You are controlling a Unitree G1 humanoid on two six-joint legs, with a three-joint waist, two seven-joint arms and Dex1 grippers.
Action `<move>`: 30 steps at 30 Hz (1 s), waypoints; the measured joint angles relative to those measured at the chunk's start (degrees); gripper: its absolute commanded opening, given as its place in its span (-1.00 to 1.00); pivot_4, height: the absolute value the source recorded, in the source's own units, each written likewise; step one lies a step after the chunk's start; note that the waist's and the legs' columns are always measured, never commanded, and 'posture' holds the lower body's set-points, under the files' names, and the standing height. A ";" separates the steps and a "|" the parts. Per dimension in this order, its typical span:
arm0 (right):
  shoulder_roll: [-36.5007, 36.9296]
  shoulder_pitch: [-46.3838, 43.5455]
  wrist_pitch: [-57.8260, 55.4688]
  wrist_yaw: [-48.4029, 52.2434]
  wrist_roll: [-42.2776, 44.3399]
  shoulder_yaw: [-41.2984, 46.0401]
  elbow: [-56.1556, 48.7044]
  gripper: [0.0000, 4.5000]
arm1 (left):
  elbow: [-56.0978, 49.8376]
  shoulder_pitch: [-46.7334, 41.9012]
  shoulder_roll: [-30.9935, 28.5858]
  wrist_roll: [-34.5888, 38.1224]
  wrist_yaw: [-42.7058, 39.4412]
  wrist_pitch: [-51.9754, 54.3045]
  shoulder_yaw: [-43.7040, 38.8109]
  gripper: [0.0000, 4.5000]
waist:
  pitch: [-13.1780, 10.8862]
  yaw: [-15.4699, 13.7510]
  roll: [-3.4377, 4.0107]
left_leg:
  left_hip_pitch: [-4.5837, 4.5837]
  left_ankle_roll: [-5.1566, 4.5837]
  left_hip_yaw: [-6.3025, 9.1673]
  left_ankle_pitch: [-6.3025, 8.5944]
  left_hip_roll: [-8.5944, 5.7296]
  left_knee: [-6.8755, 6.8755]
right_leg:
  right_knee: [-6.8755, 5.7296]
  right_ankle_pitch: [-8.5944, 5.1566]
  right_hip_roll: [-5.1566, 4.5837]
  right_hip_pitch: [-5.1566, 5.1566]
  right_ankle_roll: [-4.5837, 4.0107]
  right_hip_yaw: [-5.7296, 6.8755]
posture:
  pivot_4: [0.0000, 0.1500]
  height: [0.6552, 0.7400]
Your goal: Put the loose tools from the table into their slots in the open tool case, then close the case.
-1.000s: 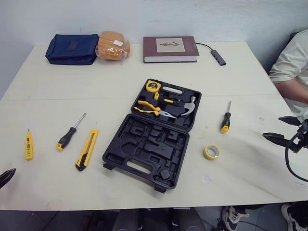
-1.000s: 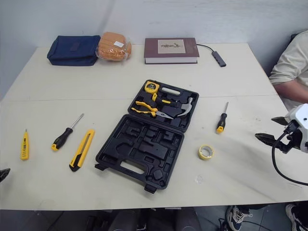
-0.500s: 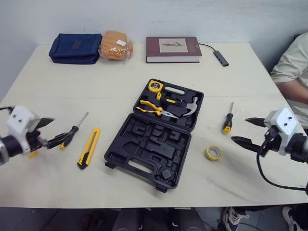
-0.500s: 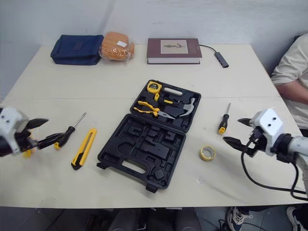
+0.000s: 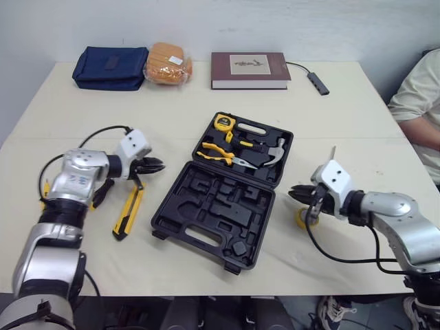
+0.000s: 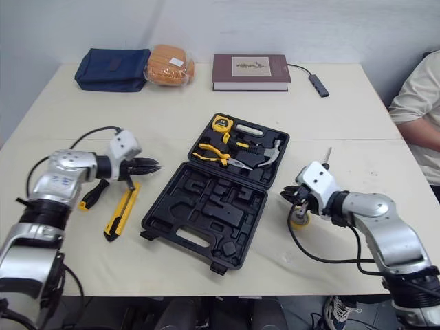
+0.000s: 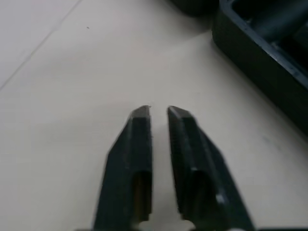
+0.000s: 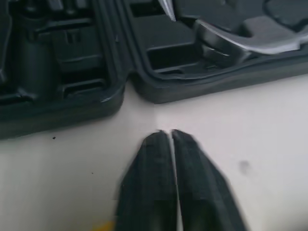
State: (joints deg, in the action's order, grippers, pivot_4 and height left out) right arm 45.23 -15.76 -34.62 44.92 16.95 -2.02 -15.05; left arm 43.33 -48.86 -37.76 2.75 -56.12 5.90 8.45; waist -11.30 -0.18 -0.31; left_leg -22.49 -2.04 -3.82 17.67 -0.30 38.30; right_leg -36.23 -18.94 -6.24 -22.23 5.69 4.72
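Pale desk (image 5: 206, 103) carries the open tool case (image 5: 213, 210) mid-frame. Left claw (image 5: 157, 165), closed to a slit and empty, sits by the utility knife (image 5: 128, 210) centre left. Right claw (image 5: 294, 193), pinched together and empty, is beside the tape roll (image 5: 301, 221).

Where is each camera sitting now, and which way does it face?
Eye views: on the head, facing down over the table; left gripper and right gripper flank the tool case.
Left wrist: looking along shut fingers over tabletop to the case's rim.
Right wrist: looking along shut fingers at the case and hammer.
Shared: the case.
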 measured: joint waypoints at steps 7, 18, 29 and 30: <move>-1.87 -1.47 -1.81 -1.79 -2.47 -3.13 1.15 -0.98 | 11.29 -7.13 5.55 -3.27 1.28 -6.82 0.55 -0.99 | 0.04 -0.19 -0.13 | -0.50 -0.04 0.06 0.02 0.00 0.59 | -0.32 0.00 -0.02 -0.32 0.00 0.20 | 1.00 1.00; -3.36 -3.63 -1.80 -1.54 -4.27 -5.15 1.93 -0.98 | 18.48 -11.30 11.26 -5.76 3.60 -10.53 0.48 -0.99 | 0.06 -1.00 -0.17 | -0.58 -0.09 0.09 0.03 -0.03 0.82 | -0.54 0.00 -0.05 -0.34 0.01 0.30 | 1.00 1.00; -3.96 -5.50 -0.63 0.23 -6.51 -5.84 4.44 -0.98 | 21.36 -12.80 12.87 -7.90 3.18 -13.08 0.47 -0.99 | 0.08 -1.09 -0.21 | -0.57 -0.11 0.09 0.03 -0.05 0.87 | -0.63 0.01 -0.03 -0.32 0.02 0.42 | 1.00 1.00; -3.96 -5.68 -0.39 0.52 -6.81 -5.95 4.61 -0.98 | 21.34 -12.76 12.85 -7.93 2.78 -13.23 0.47 -0.99 | 0.08 -1.08 -0.21 | -0.57 -0.11 0.09 0.03 -0.05 0.87 | -0.63 0.01 -0.03 -0.32 0.02 0.42 | 1.00 1.00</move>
State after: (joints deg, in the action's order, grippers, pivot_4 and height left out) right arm 41.27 -21.44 -35.01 45.45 10.13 -7.98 -10.44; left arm 64.67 -61.62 -24.91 -5.18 -53.34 -7.33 8.92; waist -11.21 -1.26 -0.52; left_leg -23.06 -2.16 -3.73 17.69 -0.35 39.17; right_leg -36.86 -18.93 -6.27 -22.55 5.72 5.14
